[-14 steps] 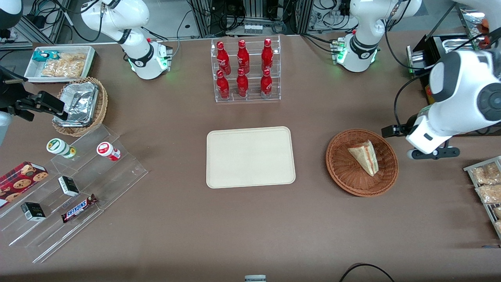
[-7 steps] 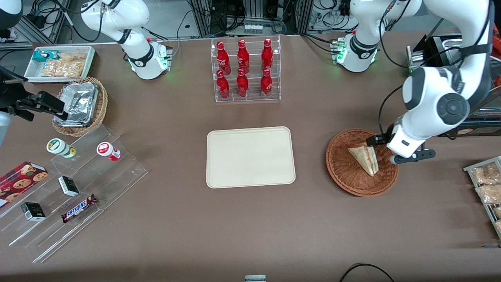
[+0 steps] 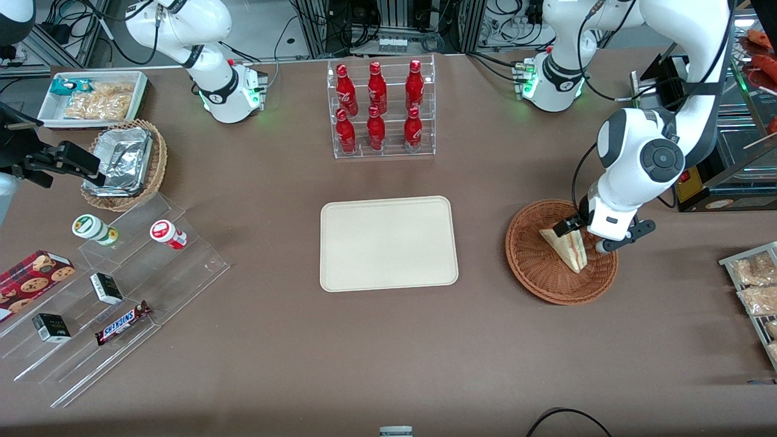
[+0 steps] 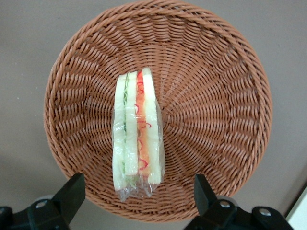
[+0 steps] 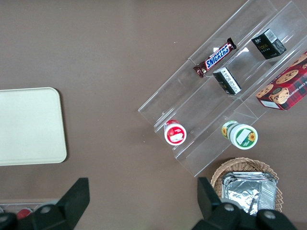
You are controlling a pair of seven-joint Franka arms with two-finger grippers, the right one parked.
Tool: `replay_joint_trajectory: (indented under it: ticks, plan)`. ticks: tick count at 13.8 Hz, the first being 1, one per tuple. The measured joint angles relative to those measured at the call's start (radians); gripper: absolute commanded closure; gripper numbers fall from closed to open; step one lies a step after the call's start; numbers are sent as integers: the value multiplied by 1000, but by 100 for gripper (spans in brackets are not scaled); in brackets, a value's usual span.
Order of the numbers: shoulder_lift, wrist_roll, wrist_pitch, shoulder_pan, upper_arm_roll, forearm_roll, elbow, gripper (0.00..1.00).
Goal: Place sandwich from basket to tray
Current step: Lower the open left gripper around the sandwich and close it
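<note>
Front view: the gripper (image 3: pixel 584 235) hung over the basket (image 3: pixel 534 267), at the part of its rim farther from the camera. The fingers were mostly hidden by the white wrist housing, only dark tips showing. The sandwich (image 3: pixel 567 247) lay inside the basket, its upper end partly covered by the gripper. The tray (image 3: pixel 388 243) sat mid-desk, well apart from the basket, nothing on it. A clear rack of red bottles (image 3: pixel 379 109) stood farther from the camera than the tray. The snack packets (image 3: pixel 756 288) at the desk edge toward the working arm's end were cut off by the frame.

Left wrist view: the fingers (image 4: pixel 69 194) were spread wide, one on each side of the sandwich (image 4: pixel 136 132), not touching it. The wrapped sandwich stood on edge in the basket (image 4: pixel 216 86), filling layers up. Only the finger tips showed.

Right wrist view: the tray (image 5: pixel 29 125) was cut off at the frame edge; a Snickers bar (image 5: pixel 215 57) lay on a clear stepped stand.
</note>
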Motion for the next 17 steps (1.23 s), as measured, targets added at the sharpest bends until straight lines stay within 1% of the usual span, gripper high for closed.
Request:
replay_joint_trajectory:
  ticks: [2, 4, 7, 11, 12, 14, 15, 16, 17]
  plan:
    - [0, -41, 58, 0, 0, 0, -40, 0]
    - [0, -53, 78, 2, 1, 0, -66, 0]
    - [12, -55, 79, 5, 3, 0, -79, 0]
    - [65, -60, 139, 5, 3, -2, -80, 1]
    - [78, -62, 152, 5, 4, -5, -80, 14]
    - [93, -64, 167, 5, 5, -18, -79, 63]
    - [95, -64, 170, 5, 5, -23, -79, 85]
    - [95, -64, 170, 5, 5, -24, -77, 90]
    - [95, -64, 170, 5, 5, -24, -73, 92]
